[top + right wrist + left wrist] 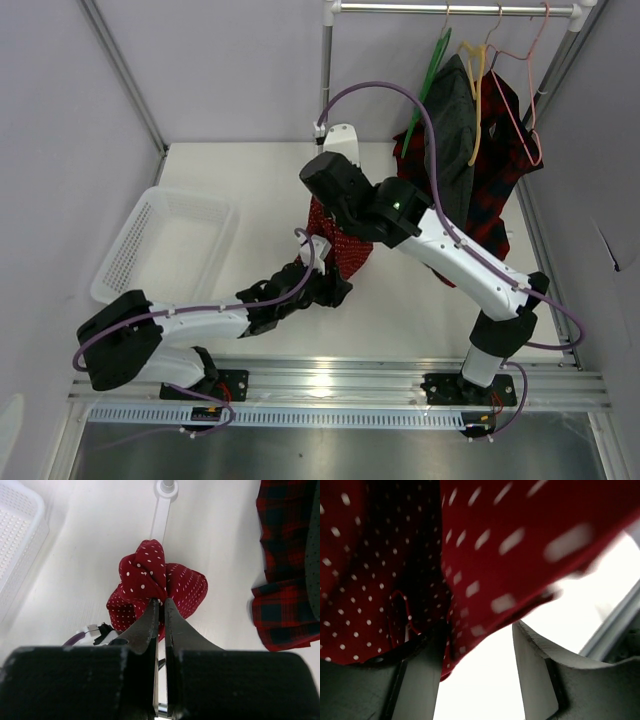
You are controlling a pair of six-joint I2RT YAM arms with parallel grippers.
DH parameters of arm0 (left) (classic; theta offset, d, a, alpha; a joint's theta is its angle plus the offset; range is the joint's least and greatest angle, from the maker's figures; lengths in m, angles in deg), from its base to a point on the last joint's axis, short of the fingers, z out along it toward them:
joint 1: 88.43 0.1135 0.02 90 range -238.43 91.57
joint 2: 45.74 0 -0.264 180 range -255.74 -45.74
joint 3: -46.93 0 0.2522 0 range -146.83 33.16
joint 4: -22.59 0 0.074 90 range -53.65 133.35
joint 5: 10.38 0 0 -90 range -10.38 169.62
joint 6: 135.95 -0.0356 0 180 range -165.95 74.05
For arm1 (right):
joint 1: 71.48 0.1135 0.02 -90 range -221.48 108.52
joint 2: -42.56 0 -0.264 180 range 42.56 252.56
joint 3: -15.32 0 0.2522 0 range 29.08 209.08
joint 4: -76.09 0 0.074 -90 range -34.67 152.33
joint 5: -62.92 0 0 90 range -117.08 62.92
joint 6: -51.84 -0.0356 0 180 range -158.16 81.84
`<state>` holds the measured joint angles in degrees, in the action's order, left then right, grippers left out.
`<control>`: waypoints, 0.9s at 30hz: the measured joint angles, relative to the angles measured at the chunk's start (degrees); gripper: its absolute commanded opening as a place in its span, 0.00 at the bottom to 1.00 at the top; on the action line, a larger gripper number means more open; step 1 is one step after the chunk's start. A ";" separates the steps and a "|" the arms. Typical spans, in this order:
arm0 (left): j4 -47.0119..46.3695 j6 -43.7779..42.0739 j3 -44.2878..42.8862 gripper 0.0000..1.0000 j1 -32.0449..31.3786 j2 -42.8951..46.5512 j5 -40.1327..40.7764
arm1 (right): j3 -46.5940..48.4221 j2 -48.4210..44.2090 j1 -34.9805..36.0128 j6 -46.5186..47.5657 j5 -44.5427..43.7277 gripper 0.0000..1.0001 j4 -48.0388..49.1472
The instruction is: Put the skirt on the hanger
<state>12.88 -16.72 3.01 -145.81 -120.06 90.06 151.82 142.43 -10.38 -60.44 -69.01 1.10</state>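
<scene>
White table (pixel 240 170) fills our view, and the skirt (pixel 345 248) is bunched near its centre. Our right gripper (pixel 161 601) is closed tight on a fold at the skirt's top. Our left gripper (pixel 475 652), at 7 o'clock of the skirt, has its fingers apart, with the hem draped against one finger. At 1 o'clock the hanger (pixel 434 62) hangs on the rail (pixel 450 8), beside a dark grey garment (pixel 452 130).

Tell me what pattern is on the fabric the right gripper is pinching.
The skirt is red with small white polka dots, clearest in the right wrist view.
</scene>
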 measured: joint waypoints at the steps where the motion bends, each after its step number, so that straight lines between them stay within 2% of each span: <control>1: -0.04 -0.20 0.09 0.59 0.00 -0.52 0.26 | 0.55 0.00 -0.09 0.09 -0.17 0.00 -0.48; 3: -0.07 -0.39 0.20 0.58 -0.04 -1.51 0.76 | 1.90 0.22 -0.33 0.20 -0.37 0.00 -1.36; 6: -0.07 -0.55 0.35 0.47 -0.26 -2.86 1.55 | 4.42 0.48 -1.01 0.57 -0.50 0.00 -1.97; 7: 0.09 -0.63 0.37 0.33 -0.35 -3.10 1.81 | 4.90 0.48 -1.31 0.72 -0.50 0.00 -2.01; 9: 0.63 -0.59 0.37 0.17 -0.57 -3.19 2.91 | 6.03 0.52 -2.16 1.16 -0.55 0.00 -2.36; 10: 1.49 -0.70 0.26 0.01 -0.63 -2.97 3.58 | 6.45 0.52 -2.73 1.40 -0.55 0.00 -2.45; 14: 11.61 -1.51 -3.61 0.00 -0.61 -0.15 7.54 | 6.84 0.55 -6.29 2.23 0.50 0.00 -2.80; 19: 28.24 -3.93 -17.09 0.00 3.76 4.46 8.70 | 7.50 0.85 -14.14 4.33 3.15 0.00 -2.73; 23: 40.54 -6.71 -34.05 0.00 14.78 5.42 7.02 | 7.56 0.87 -19.91 5.75 5.46 0.00 -2.34; 27: 52.30 -10.71 -58.47 0.00 24.70 -1.57 6.14 | 8.46 0.90 -24.11 6.69 7.78 0.00 -1.86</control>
<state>65.19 -27.43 -55.45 -121.12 -121.64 96.20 160.28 143.33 -34.48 -53.76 -61.23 -0.76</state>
